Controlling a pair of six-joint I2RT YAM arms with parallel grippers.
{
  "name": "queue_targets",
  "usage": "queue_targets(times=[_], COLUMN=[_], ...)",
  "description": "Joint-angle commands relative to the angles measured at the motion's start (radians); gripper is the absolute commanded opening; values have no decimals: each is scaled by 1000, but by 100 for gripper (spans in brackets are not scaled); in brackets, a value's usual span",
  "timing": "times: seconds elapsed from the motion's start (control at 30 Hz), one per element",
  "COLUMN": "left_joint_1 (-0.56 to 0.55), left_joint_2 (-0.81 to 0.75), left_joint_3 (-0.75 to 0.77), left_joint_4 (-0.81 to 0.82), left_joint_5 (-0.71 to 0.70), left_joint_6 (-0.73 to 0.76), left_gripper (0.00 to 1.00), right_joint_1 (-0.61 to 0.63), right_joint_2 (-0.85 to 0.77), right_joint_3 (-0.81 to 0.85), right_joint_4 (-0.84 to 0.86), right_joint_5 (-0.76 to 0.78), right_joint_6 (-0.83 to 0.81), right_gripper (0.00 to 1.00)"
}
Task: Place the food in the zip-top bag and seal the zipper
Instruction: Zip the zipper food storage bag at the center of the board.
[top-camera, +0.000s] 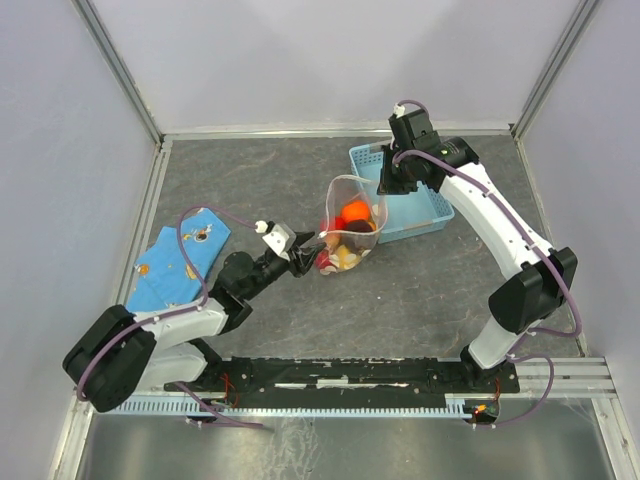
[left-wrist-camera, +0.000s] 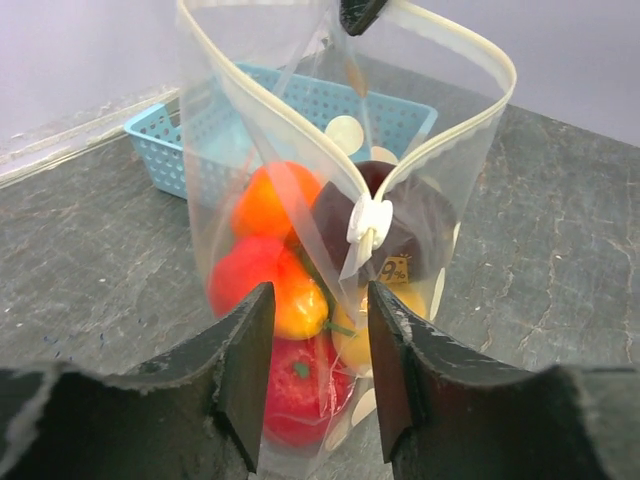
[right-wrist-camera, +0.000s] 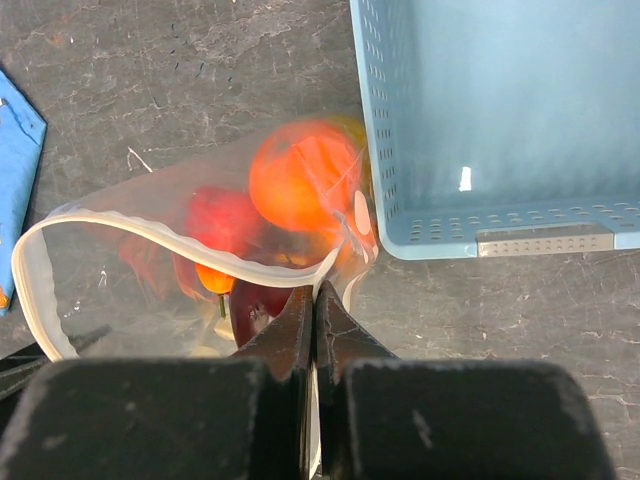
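The zip-top bag (top-camera: 350, 205) stands upright with its mouth open, next to the basket. Inside it is the food: an orange piece (left-wrist-camera: 264, 200), a red piece (left-wrist-camera: 293, 388), a dark maroon piece (left-wrist-camera: 412, 215) and a yellow one. The food also shows in the right wrist view (right-wrist-camera: 300, 178). The whitish zipper (left-wrist-camera: 290, 120) runs round the mouth, with a white slider (left-wrist-camera: 368, 222) at the near corner. My right gripper (right-wrist-camera: 313, 290) is shut on the zipper strip (right-wrist-camera: 200, 250) and holds the far edge up. My left gripper (left-wrist-camera: 318, 350) is open, its fingers either side of the bag's near edge, just under the slider.
A light-blue plastic basket (top-camera: 415, 215) sits just right of the bag and behind it in the left wrist view (left-wrist-camera: 180, 140). A blue cloth (top-camera: 178, 260) lies at the left of the grey table, and its edge shows in the right wrist view (right-wrist-camera: 15, 150).
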Motion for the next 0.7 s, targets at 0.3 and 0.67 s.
queue_targets(times=[0.3,0.67], left_joint_1=[-2,-3], left_joint_2=[65,77], left_joint_3=[58,79], left_joint_4=[122,122], left_joint_5=[112,113], left_joint_6=[1,23], left_gripper=[45,15], right_joint_1=[-1,-10], right_joint_2=[-45,-50], right_joint_3=[-8,-3], right_joint_4=[38,25], right_joint_5=[-8,8], right_joint_6=[21,13], right_gripper=[2,2])
